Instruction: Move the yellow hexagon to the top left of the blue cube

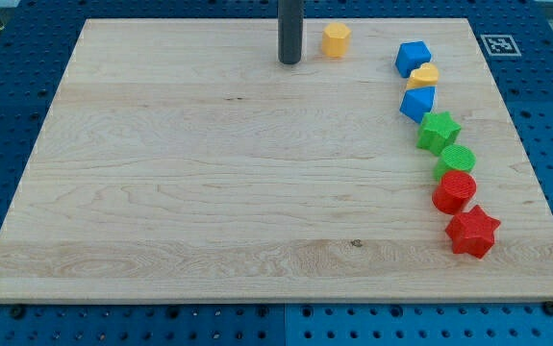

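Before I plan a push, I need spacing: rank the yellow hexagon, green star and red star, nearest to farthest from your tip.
Measured from my tip:
1. Yellow hexagon, just to its right at the view's top.
2. Green star, at the right.
3. Red star, lower right, farthest.

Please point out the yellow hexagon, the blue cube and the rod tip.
yellow hexagon (336,39), camera view, top face.
blue cube (413,57), camera view, top face.
my tip (289,61), camera view, rod's lower end.

No legible text, brand, or number on any surface. Only sign present: a black-and-white square fiducial marker (500,44) printed on a white label, at the wooden board (209,173)'s 1 o'clock corner. Its pattern carries no readable characters.
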Action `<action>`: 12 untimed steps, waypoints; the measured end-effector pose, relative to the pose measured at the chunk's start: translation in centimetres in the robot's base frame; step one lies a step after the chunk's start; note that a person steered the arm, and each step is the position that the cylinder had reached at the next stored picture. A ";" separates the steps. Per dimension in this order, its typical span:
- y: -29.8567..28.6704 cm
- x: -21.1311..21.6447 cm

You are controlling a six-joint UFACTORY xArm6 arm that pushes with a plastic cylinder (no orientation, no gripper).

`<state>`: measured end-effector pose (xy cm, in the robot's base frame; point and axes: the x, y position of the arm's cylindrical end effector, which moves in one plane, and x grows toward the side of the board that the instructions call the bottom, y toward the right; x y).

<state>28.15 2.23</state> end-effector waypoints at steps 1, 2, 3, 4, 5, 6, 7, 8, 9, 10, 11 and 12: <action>0.7 -0.5; 0.8 -1.5; 2.7 -1.5; 5.0 -1.8; 5.2 -2.5; 3.5 -3.5; 3.2 -4.5; 5.4 -4.5; 8.1 -4.5; 10.4 -4.5; 11.3 -4.5; 10.5 -4.5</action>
